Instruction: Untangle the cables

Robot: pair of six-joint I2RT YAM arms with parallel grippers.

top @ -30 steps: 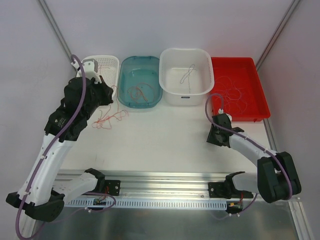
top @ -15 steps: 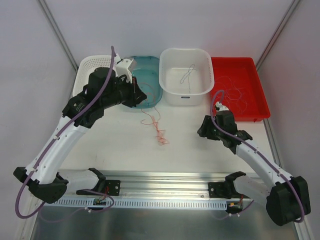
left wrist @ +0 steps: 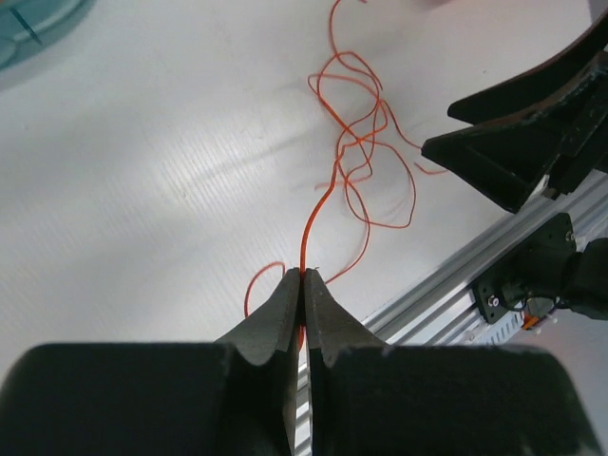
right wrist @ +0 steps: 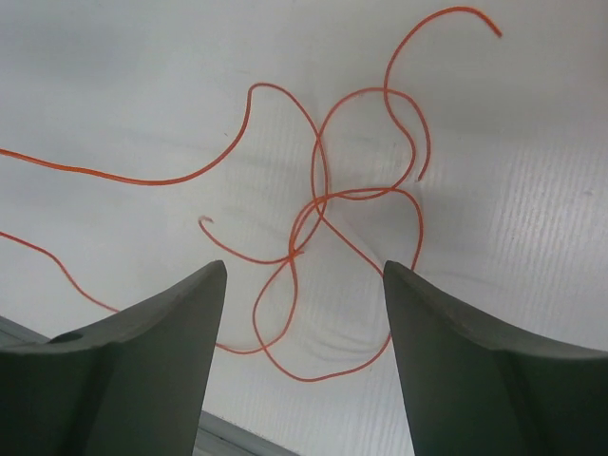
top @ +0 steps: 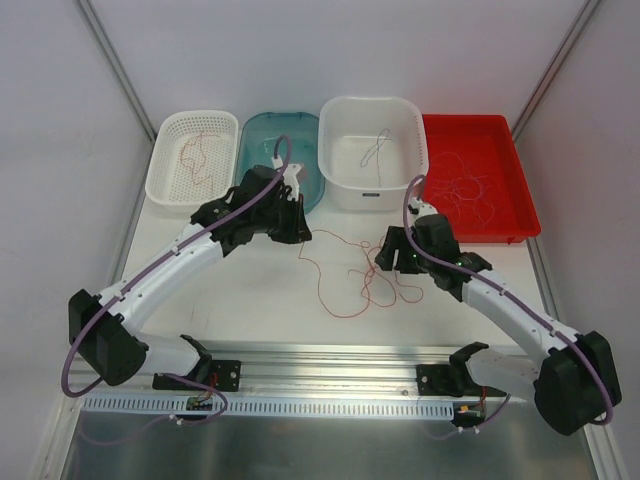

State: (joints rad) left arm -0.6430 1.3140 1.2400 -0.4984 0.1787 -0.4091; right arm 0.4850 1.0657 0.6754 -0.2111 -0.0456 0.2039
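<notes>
Left end effector [left wrist: 302, 277] pinches red cable [left wrist: 306, 237]; right end effector [right wrist: 304, 268] spread over tangle [right wrist: 318, 204] on tabletop [top: 260, 292]. Basket [top: 198, 113], teal bin [top: 255, 140], tub [top: 372, 100] hold cables [top: 195, 155]; tangle, red tray [top: 468, 119] contents left.

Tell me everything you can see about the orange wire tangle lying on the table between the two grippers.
The orange wire tangle is hair-thin, flexible wire in loose, overlapping loops, lying on the white table. One strand runs out to the left gripper, which is shut on it. The right gripper hangs open over the knot, apparently clear of it.
</notes>
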